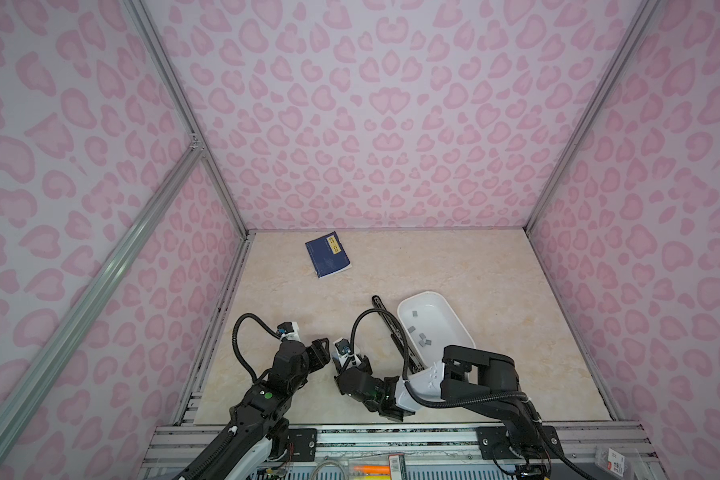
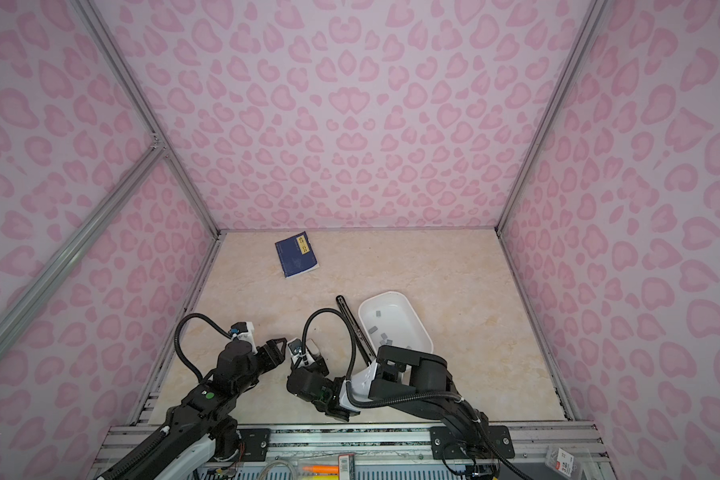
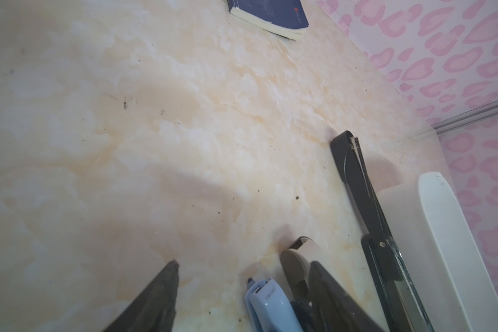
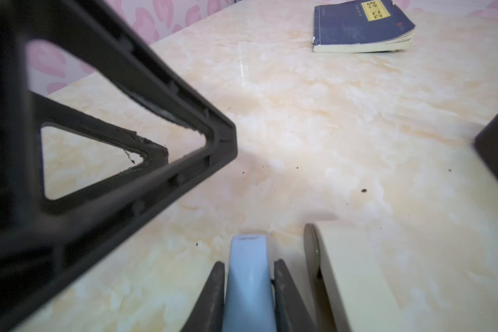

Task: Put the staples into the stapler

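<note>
I have the right gripper [image 4: 249, 263] clamped on the blue stapler [image 4: 247, 301]; left gripper [image 3: 243, 263] just beside it, jaws apart; staples [image 1: 426, 342] in the white tray [image 1: 441, 318] nearby.

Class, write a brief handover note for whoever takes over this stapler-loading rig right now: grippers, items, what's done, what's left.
Left gripper: open, empty, next to the light blue stapler.
Right gripper: shut on that stapler.
Staples: loose in the white tray, none picked up.
Done: stapler gripped.
Left: open it, fetch a staple block, load it, close.
</note>
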